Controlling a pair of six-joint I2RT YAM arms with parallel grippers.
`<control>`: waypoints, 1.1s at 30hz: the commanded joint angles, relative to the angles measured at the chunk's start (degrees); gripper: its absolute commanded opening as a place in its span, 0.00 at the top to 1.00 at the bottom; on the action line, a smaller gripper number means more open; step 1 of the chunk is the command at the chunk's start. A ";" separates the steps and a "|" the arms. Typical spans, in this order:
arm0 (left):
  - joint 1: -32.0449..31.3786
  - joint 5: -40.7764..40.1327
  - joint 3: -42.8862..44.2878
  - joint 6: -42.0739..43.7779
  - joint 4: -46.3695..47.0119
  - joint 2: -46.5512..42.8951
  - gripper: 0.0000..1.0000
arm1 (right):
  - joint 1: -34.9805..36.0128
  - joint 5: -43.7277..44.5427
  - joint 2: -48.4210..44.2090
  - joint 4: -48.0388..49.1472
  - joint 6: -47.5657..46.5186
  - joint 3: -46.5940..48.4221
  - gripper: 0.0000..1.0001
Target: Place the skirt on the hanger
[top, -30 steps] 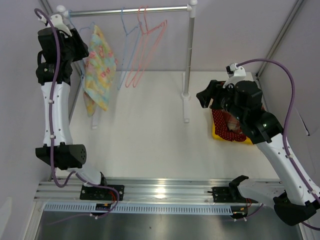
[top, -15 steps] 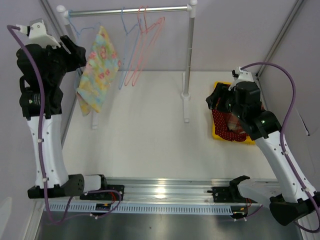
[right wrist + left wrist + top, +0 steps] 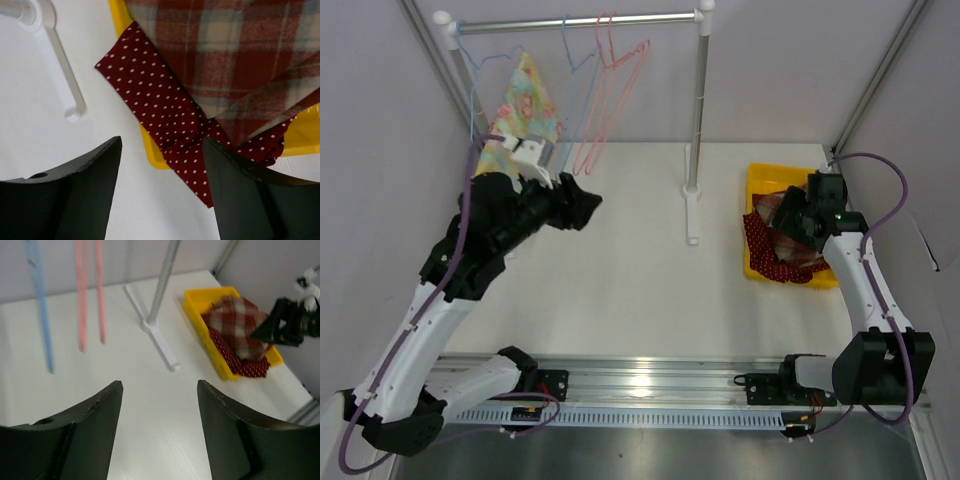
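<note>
Beneath right gripper [image 3: 161, 142], dotted skirt [image 3: 165, 115] overhanging bin [image 3: 300, 137]

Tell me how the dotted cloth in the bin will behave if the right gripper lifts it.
Probably floppy: the dotted cloth drapes over the bin rim, so it should sag from one pinch. The plaid cloth lies on part of it, so it may drag or pull that along. Likely light; it looks thin.
</note>
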 commanded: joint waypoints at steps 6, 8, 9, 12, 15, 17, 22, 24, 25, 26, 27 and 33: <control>-16.26 -3.09 -16.78 -4.24 7.83 -1.96 0.35 | -7.82 7.87 4.43 3.16 2.24 -0.75 0.24; -17.85 -3.00 -19.34 -4.94 9.66 -2.05 0.35 | -10.56 5.34 7.05 5.53 2.50 -0.92 0.23; -18.12 -2.57 -21.17 -5.12 10.20 -2.22 0.35 | -12.75 4.54 8.12 6.23 2.77 -0.66 0.21; -18.38 -1.60 -22.59 -4.86 11.08 -2.22 0.35 | -15.23 3.30 13.74 7.90 3.21 2.32 0.20; -18.38 -0.98 -23.04 -4.07 10.64 -1.78 0.35 | -16.11 3.56 19.19 8.69 3.73 5.05 0.21; -18.38 -0.46 -23.04 -3.37 10.38 -1.26 0.35 | -16.64 2.51 21.39 9.75 4.69 5.49 0.21; -18.38 0.51 -22.51 -2.14 8.98 -0.29 0.36 | -16.82 0.84 23.69 13.00 6.72 4.97 0.27; -18.38 -0.10 -23.04 -1.96 8.80 -0.46 0.36 | -16.82 1.62 23.42 12.49 6.55 5.23 0.41; -18.38 -0.36 -23.39 -1.87 8.80 -0.81 0.36 | -16.82 1.80 23.07 12.22 6.37 5.93 0.48; -18.38 -0.54 -23.74 -1.87 8.89 -1.25 0.36 | -16.73 1.98 22.46 11.78 6.46 6.19 0.66; -18.38 -0.98 -23.92 -1.87 8.97 -1.60 0.36 | -16.73 2.33 20.63 11.17 6.37 6.46 0.76; -18.38 -1.16 -23.83 -2.40 9.50 -2.22 0.36 | -15.24 3.03 14.03 5.28 4.97 15.67 0.96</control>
